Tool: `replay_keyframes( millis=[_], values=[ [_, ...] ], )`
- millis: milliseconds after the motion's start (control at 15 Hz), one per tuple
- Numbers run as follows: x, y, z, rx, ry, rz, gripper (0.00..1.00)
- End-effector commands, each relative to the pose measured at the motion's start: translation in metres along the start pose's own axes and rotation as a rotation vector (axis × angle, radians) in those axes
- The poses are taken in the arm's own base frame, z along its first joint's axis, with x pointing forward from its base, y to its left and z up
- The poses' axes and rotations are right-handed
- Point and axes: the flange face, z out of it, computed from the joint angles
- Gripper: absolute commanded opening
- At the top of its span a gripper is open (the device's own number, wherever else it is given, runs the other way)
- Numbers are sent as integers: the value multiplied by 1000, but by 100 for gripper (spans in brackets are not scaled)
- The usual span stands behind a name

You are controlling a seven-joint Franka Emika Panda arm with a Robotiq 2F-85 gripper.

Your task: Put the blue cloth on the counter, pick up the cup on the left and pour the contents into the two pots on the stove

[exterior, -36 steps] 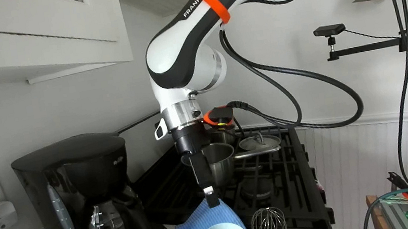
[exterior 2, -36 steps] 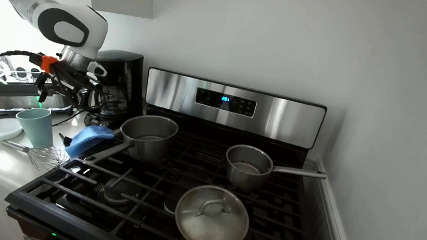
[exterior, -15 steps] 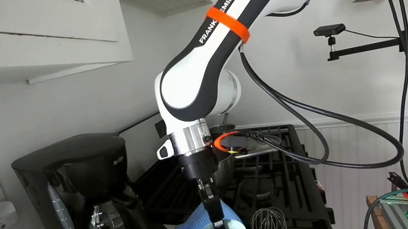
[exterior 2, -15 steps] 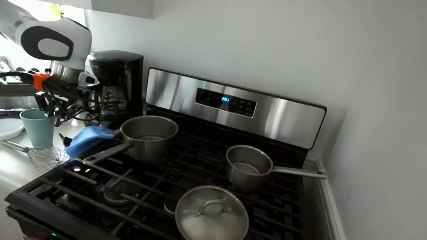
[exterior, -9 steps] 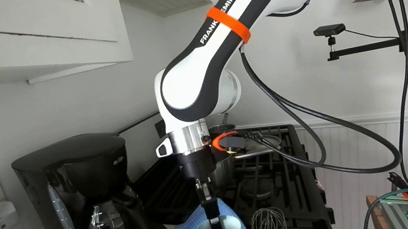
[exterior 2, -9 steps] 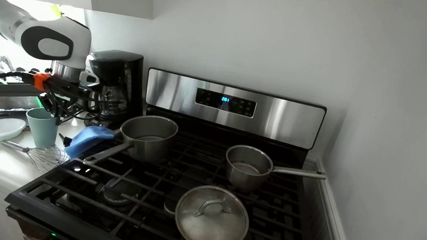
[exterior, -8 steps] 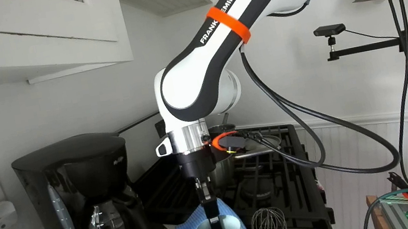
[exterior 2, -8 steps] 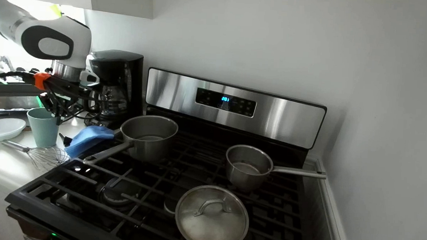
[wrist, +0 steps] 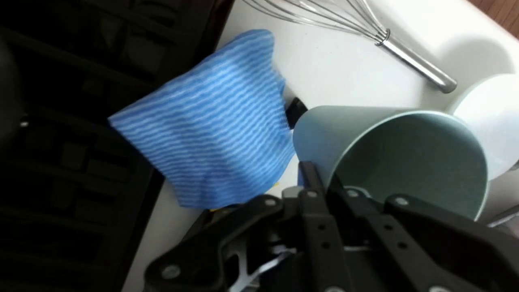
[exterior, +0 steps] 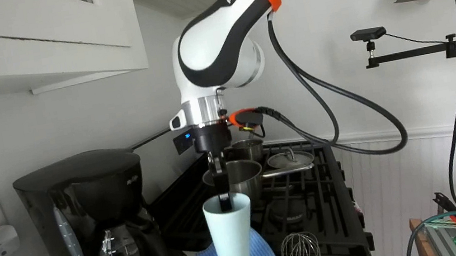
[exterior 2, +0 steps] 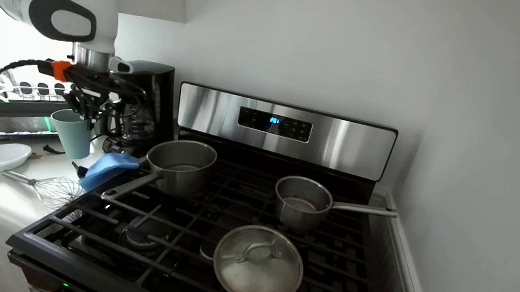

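My gripper (exterior: 225,201) is shut on the near wall of a light blue-green cup (exterior: 233,241), one finger inside the rim and one outside. The cup hangs clear of the counter, slightly tilted, in both exterior views. In the wrist view the cup (wrist: 417,162) has its mouth towards the camera; its contents cannot be made out. The blue cloth (wrist: 215,121) lies rumpled on the counter at the stove's edge, below and beside the cup. On the stove (exterior 2: 186,224) stand two uncovered steel pots, a larger pot (exterior 2: 181,182) and a smaller pot (exterior 2: 298,218).
A loose pot lid lies at the stove's front. The larger pot's handle (exterior 2: 131,186) points towards the counter. A black coffee maker (exterior: 81,183) stands beside the stove. A whisk (exterior 2: 56,189) and a white bowl (exterior 2: 5,157) lie on the counter. A cabinet (exterior: 37,53) hangs overhead.
The fingers went into the cup and shut on its wall; the cup shifted a little. Since half a second ago the arm has risen, lifting the cup off the counter. The cloth stays on the counter.
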Motion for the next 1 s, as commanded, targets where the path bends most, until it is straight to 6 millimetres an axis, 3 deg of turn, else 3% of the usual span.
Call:
replay_keyframes(
  millis=[0, 333, 400, 467, 800, 933],
  values=[
    [-24, 27, -77, -102, 35, 60, 1],
    [-57, 86, -160, -263, 127, 208, 1],
    [-50, 75, -135, -214, 114, 152, 1],
    [-55, 82, -144, -224, 126, 164, 4],
    [-49, 78, -131, -212, 105, 150, 1],
    [-50, 86, -141, -309, 110, 155, 1]
  ],
)
